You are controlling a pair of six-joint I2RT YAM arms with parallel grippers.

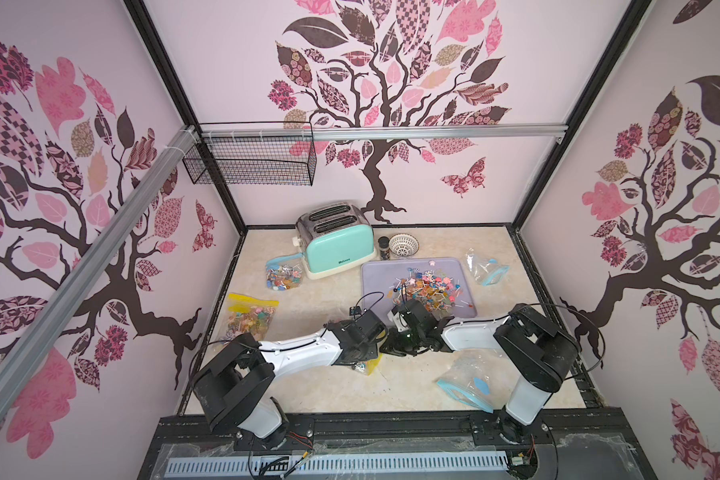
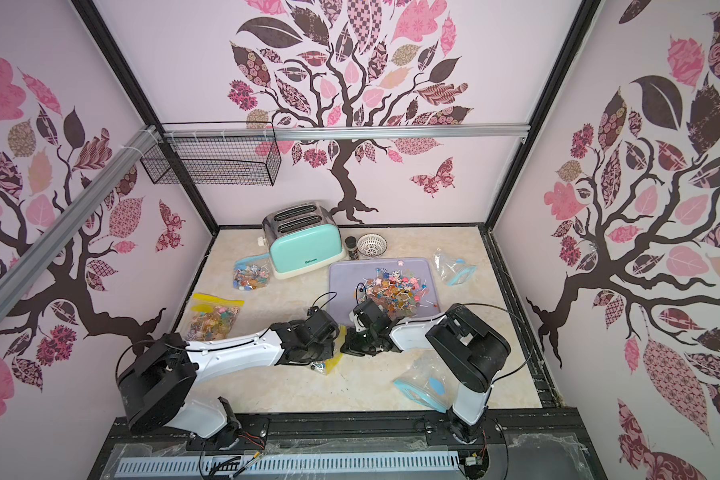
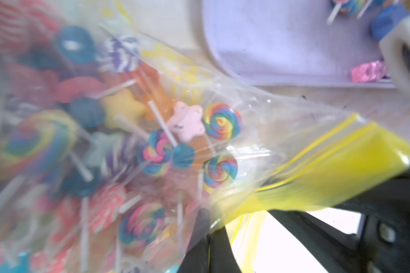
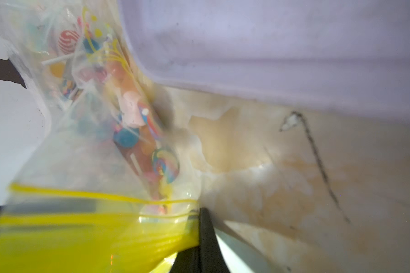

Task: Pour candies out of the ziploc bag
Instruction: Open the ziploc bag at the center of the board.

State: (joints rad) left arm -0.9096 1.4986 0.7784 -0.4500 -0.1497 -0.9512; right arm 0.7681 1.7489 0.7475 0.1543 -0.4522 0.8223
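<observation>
The ziploc bag (image 1: 370,366) sits low in the middle of both top views. It is mostly hidden under the two arm ends, and only a yellow bit and a few candies (image 1: 360,366) peek out. The left gripper (image 1: 360,357) and the right gripper (image 1: 398,347) meet right there, nearly touching. The purple tray (image 1: 375,272) is just above them in the frame, closer to the right arm.

In the left wrist view the bag (image 3: 223,94) is full of candies (image 3: 221,120). It runs from the left side to its yellow zip strip at the lower right, where the left gripper (image 3: 258,227) is pinched tight on it.

In the right wrist view the right gripper (image 4: 97,232) is squeezed tight on the yellow strip at the bottom. The bag (image 4: 81,165) stretches to the upper left, and the tray (image 4: 270,35) fills the upper right. I think the zip must be pulled apart next, but I cannot tell if it is open yet
</observation>
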